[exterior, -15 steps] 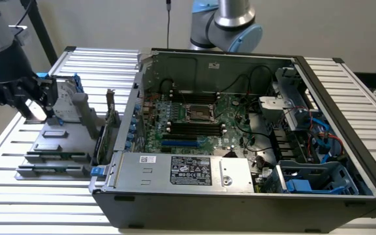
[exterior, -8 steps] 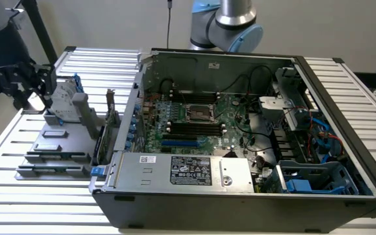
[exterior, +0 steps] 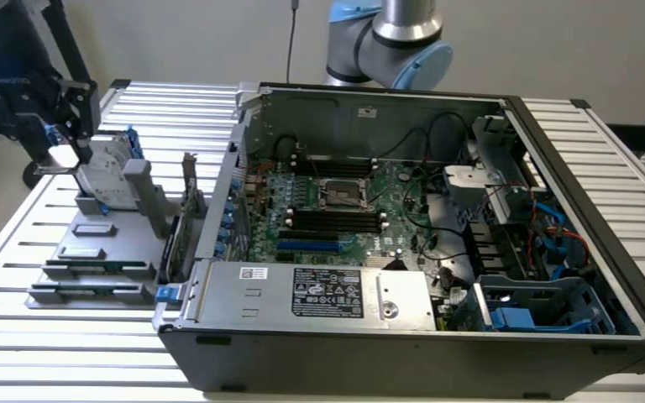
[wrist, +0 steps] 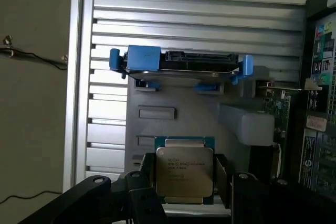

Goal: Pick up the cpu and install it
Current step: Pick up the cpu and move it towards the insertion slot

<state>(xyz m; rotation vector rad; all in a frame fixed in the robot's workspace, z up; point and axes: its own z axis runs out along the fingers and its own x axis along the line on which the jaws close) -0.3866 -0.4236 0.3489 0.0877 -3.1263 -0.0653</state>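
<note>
cpu point(exterior: 63, 157) is in the pincer point(exterior: 61, 153), upper left of the exterior view. It sits just beside the hard drive point(exterior: 107, 172), which stands on edge in its blue bracket point(exterior: 132, 141).

The pincer is clenched on the cpu. In the wrist view the fingers point(wrist: 148, 176) bear on two opposite edges of the chip point(wrist: 184, 169), with the pincer point(wrist: 186, 181) straddling it.

Orientation: I see the silver lid flat-on to the wrist camera, and the print lines run across from one finger to the other. The outline is close to square, so I call no real long axis. A green board edge shows around the lid.

From the exterior view the chip reads as hanging in the air over the far end of the grey tray point(exterior: 97, 256), not lying on it.

Arm pose: the arm point(exterior: 395, 38) rises at top centre of the exterior view, behind the computer case point(exterior: 412, 344). The wrist is out at the upper left with the pincer pointing down at the worktop point(exterior: 31, 336).

The socket point(exterior: 343, 195) on the motherboard point(exterior: 334, 222) sits mid-frame inside the open case, well apart from the chip.
</note>
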